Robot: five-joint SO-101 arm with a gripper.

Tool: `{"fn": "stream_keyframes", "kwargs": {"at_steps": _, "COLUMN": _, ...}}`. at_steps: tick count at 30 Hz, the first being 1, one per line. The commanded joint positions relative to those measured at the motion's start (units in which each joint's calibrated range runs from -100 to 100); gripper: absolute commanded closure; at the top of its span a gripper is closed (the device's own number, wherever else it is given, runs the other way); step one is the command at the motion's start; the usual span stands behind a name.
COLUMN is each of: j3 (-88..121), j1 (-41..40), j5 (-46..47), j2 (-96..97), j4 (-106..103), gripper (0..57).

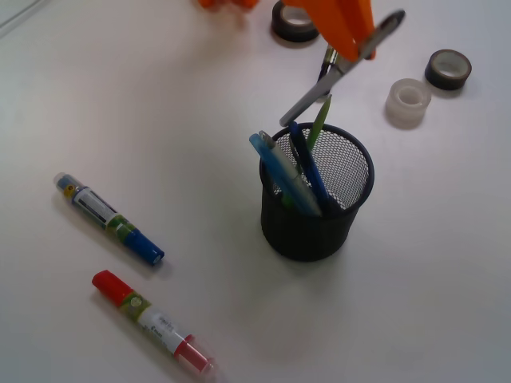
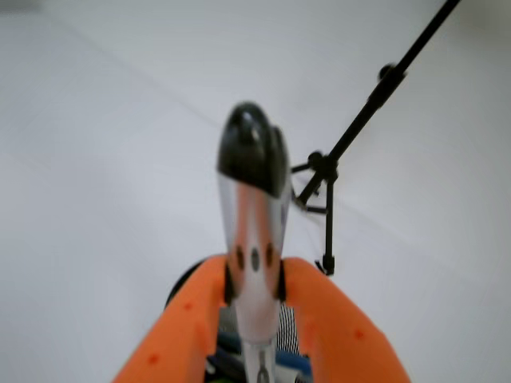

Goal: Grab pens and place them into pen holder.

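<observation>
The black wire-mesh pen holder (image 1: 317, 194) stands at the table's middle. Inside it lean a light blue pen (image 1: 279, 169), a dark blue pen (image 1: 308, 167) and a lime green pen (image 1: 319, 121). My orange gripper (image 1: 349, 32) hangs above the holder's far rim, shut on a grey/silver pen (image 1: 343, 68) that slants down with its tip over the cup's opening. In the wrist view the silver pen (image 2: 254, 239) is pinched between the orange fingers (image 2: 327, 319), its black end toward the camera, with the holder partly visible below.
A blue-capped marker (image 1: 108, 217) and a red-capped marker (image 1: 150, 321) lie at the front left. Tape rolls sit at the back: a dark one (image 1: 292, 21), a clear one (image 1: 408, 102), another dark one (image 1: 447, 69). A black stand (image 2: 363, 120) shows in the wrist view.
</observation>
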Motion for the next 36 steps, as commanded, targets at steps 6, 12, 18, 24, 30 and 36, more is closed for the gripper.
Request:
{"fn": "stream_keyframes", "kwargs": {"at_steps": 6, "j3": -2.9, "j1": 2.4, "j5": -6.2, "j2": -2.3, "j4": -10.5, "gripper": 57.1}}
{"fn": "stream_keyframes", "kwargs": {"at_steps": 12, "j3": -3.4, "j1": 3.5, "j5": -10.6, "j2": 1.2, "j4": -11.8, "gripper": 57.0}}
{"fn": "stream_keyframes", "kwargs": {"at_steps": 18, "j3": -3.4, "j1": 3.6, "j5": -11.3, "j2": 12.5, "j4": -30.5, "gripper": 57.0}}
{"fn": "stream_keyframes", "kwargs": {"at_steps": 24, "j3": -6.3, "j1": 3.8, "j5": -13.0, "j2": 24.7, "j4": -42.1, "gripper": 57.0}}
{"fn": "stream_keyframes", "kwargs": {"at_steps": 30, "j3": -13.3, "j1": 3.7, "j5": -13.1, "j2": 34.1, "j4": -42.5, "gripper": 56.7}}
{"fn": "stream_keyframes", "kwargs": {"at_steps": 36, "j3": -17.5, "j1": 3.4, "j5": -12.9, "j2": 39.3, "j4": -42.1, "gripper": 40.7}}
